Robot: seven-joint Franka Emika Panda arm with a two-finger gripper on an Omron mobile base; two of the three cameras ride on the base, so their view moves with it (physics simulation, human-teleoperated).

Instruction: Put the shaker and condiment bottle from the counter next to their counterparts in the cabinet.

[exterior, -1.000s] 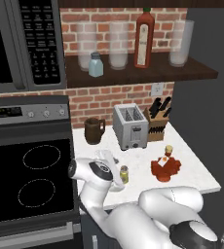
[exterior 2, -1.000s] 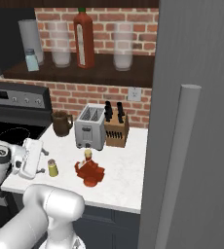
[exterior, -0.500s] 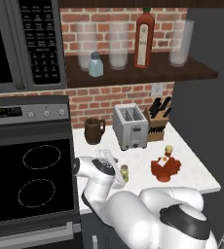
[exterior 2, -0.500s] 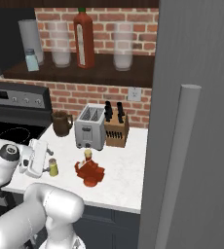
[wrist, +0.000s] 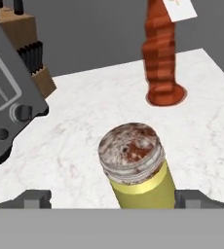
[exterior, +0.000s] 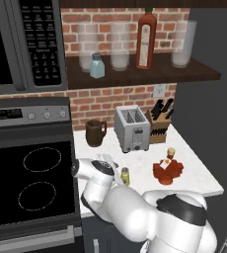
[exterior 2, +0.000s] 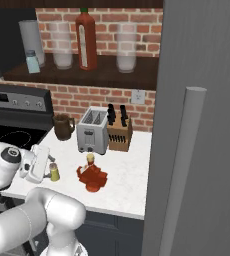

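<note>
1. We see the shaker (wrist: 136, 168) standing on the bench (exterior: 194, 173), between our spread jaws and not yet gripped.
2. The condiment bottle (exterior: 167, 169) sits on the bench well to the shaker's right, untouched.
3. On the cabinet (exterior: 150, 76) shelf wait the pale blue shaker (exterior: 96, 66) and the tall red bottle (exterior: 146, 38).
4. We judge nothing delivered: both items remain to grasp, lift and place.

The small cylindrical shaker (wrist: 137, 170) is yellow with a mottled silver-and-rust cap. The squat lumpy condiment bottle (exterior: 168, 171) is dark red with a tan stopper. The stone counter (wrist: 84, 126) is white with faint speckled veining. The back wall (exterior: 105, 99) is red brick.
</note>
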